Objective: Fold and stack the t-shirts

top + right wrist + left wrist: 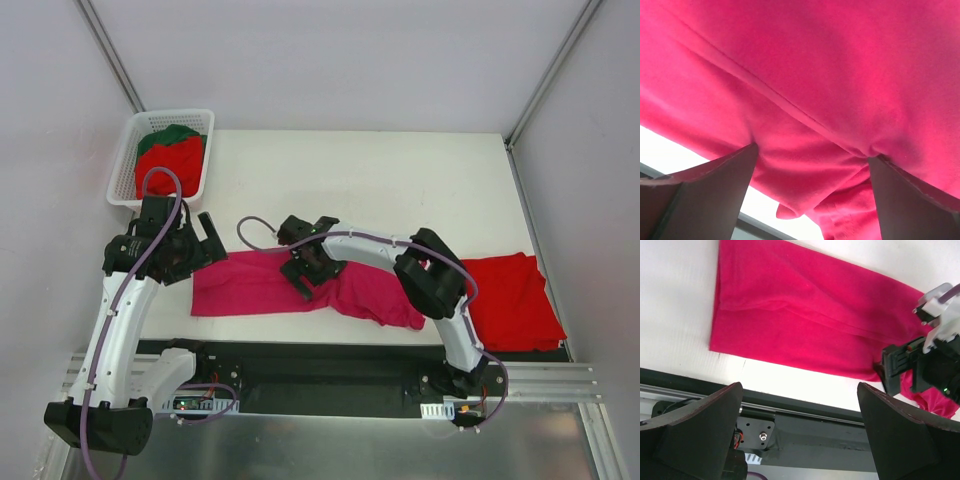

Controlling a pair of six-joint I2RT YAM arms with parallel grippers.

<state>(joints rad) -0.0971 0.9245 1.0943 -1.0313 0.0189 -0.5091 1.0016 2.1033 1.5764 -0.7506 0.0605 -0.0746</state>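
Magenta t-shirt [250,288], right gripper [303,280] over its middle (jaws wide apart), left gripper [205,245] agape beside its end

A white flat rectangular table top [400,180] is lying in the middle of the top view. Soft, even light is falling on it and is making only faint shadows. Plain pale grey walls are standing around it: a back wall [340,60], a left wall [50,150] and a right wall [590,200]. Two thin grey metal corner posts [108,55] are running along the places where the walls are meeting. At the near edge a black flat mounting strip [330,365] is lying beside a silver ribbed aluminium rail [560,385]. Below them a dull brushed grey metal sheet [330,450] is reflecting the light.
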